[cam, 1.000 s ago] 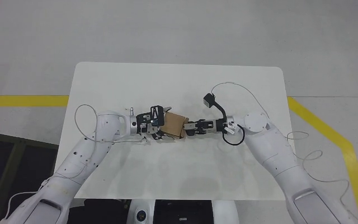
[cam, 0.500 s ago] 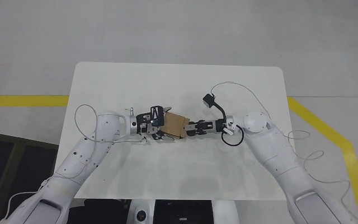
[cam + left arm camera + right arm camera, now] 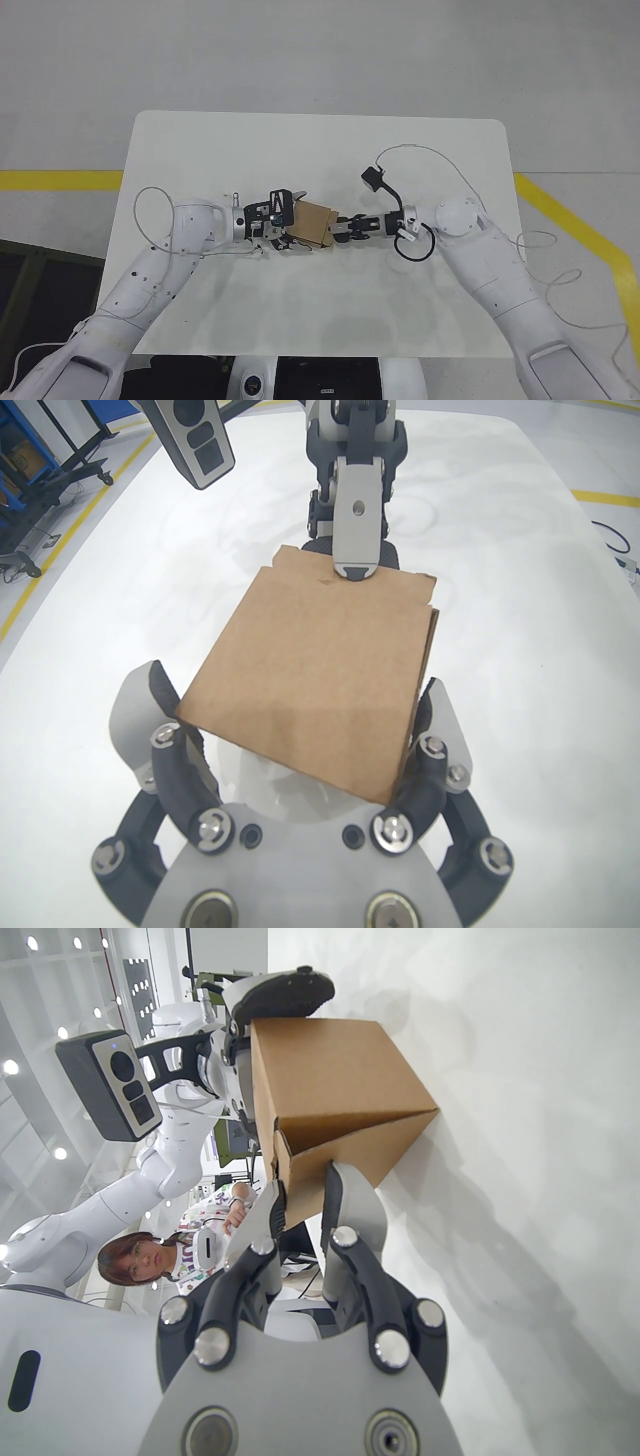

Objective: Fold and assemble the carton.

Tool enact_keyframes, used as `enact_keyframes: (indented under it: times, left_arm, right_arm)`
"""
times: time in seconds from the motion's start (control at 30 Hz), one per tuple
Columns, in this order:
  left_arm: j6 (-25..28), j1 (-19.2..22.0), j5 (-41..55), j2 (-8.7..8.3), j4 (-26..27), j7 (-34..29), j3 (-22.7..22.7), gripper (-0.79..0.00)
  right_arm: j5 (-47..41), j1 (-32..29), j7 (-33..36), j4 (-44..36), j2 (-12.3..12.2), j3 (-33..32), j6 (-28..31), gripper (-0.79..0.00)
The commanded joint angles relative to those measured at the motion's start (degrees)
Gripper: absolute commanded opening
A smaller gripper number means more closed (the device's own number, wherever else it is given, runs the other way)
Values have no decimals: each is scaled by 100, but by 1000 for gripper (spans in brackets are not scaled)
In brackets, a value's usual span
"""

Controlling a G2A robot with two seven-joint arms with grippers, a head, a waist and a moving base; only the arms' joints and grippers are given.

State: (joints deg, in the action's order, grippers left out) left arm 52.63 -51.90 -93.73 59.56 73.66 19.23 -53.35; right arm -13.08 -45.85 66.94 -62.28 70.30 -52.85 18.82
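Brown cardboard carton held between two arms extended toward each other over the white table. Jaws of the left gripper clamp the end nearest it across its width; the right gripper, directly opposite, pinches the far end's wall.

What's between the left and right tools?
The carton, gripped by the left tool and right tool at opposite ends; clearest in the top view.
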Motion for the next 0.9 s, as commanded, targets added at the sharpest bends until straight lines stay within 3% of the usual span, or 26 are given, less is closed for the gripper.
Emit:
enact_keyframes:
  times: [0.0,0.37,0.57,0.87]
  left_arm:
    - [1,4,-4,0,5,3,1,0]
    - [13,13,-15,2,29,21,29,0]
    - [33,31,-16,9,9,-6,60,0]
    - [31,47,-16,16,-41,-27,84,0]
  right_arm:
    - [17,14,-9,-27,5,16,-28,-665]
    - [158,146,-67,-86,29,94,-217,-662]
    - [93,172,-89,-17,45,108,-171,-511]
    - [73,-7,14,-225,-56,-132,-115,-597]
